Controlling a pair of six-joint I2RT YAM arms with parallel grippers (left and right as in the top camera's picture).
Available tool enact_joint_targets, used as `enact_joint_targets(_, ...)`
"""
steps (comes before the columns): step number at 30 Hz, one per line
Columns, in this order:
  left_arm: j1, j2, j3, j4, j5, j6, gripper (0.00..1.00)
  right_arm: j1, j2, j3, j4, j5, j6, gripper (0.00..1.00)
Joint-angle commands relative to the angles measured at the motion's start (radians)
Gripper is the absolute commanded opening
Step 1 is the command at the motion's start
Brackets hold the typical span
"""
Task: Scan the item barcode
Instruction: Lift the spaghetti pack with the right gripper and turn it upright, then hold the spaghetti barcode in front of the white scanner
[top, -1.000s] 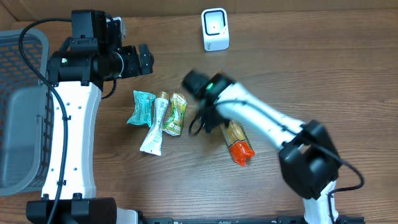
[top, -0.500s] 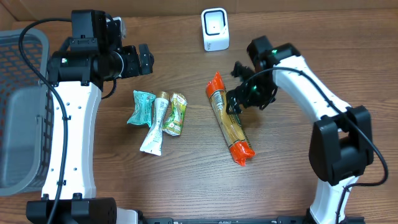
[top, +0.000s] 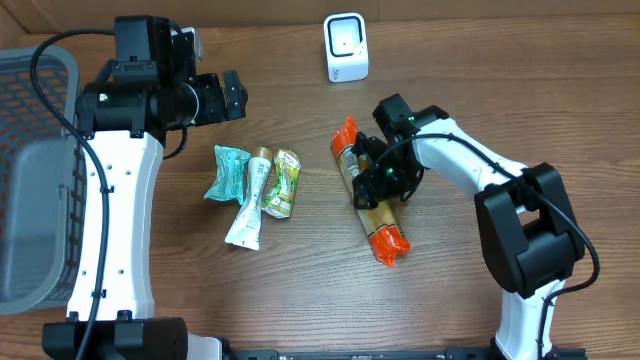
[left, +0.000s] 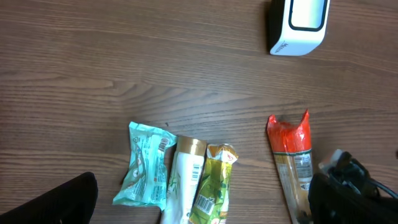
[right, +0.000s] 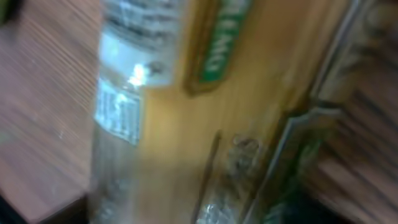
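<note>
Taking the table's far edge as 12 in the overhead view; nearest the arm bases, 1 long packet is lying slantwise approx. centre-right, one orange tip pointing to 5, the other to 11. The right gripper is sitting over the packet's mid part & hiding it; the jaws are standing either side of the wrap, but I can't tell whether they are gripping it. The right wrist cam is showing the packet very close & blurred: clear-yellow wrap, a green label w/ pale letters too smeared to read, a white patch of fine print, also unreadable. At 9 of that packet, apart from it, 3 small items are lying side by side, touching: teal packet, white tube, green packet; the left wrist cam is showing a barcode on each, text too small to read, the tube's & green packet's lower ends cut off by the frame. The left gripper is hanging at 11 of them, jaws spread wide, holding nothing. 1 grey basket is sitting far out at 9, partly cut off by the frame edge & the left arm. Farthest, at 12, 1 white scanner is standing upright, well apart from the long packet.
</note>
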Motion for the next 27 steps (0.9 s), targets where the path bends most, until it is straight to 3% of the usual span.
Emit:
enact_joint_targets(1, -0.002, -0.003, 0.009, 0.003, 0.011, 0.023, 1.00, -0.006, 0.009, -0.021, 0.011, 0.006, 0.022, 0.39)
enact_joint_targets(2, -0.002, -0.003, 0.009, 0.003, 0.011, 0.023, 1.00, -0.006, 0.009, -0.021, 0.011, 0.005, 0.022, 0.27)
enact_joint_targets(6, -0.002, -0.003, 0.009, 0.003, 0.011, 0.023, 1.00, -0.009, 0.009, -0.015, 0.014, 0.005, 0.073, 0.04)
enact_joint_targets(10, -0.002, -0.003, 0.009, 0.003, 0.011, 0.023, 1.00, -0.032, 0.008, 0.048, -0.034, -0.019, 0.125, 0.04)
enact_joint_targets(18, -0.002, -0.003, 0.009, 0.003, 0.011, 0.023, 1.00, -0.106, -0.079, 0.292, -0.136, -0.283, 0.126, 0.04)
enact_joint_targets(27, -0.002, -0.003, 0.009, 0.003, 0.011, 0.023, 1.00, -0.120, -0.303, 0.323, -0.129, -0.375, 0.104, 0.04)
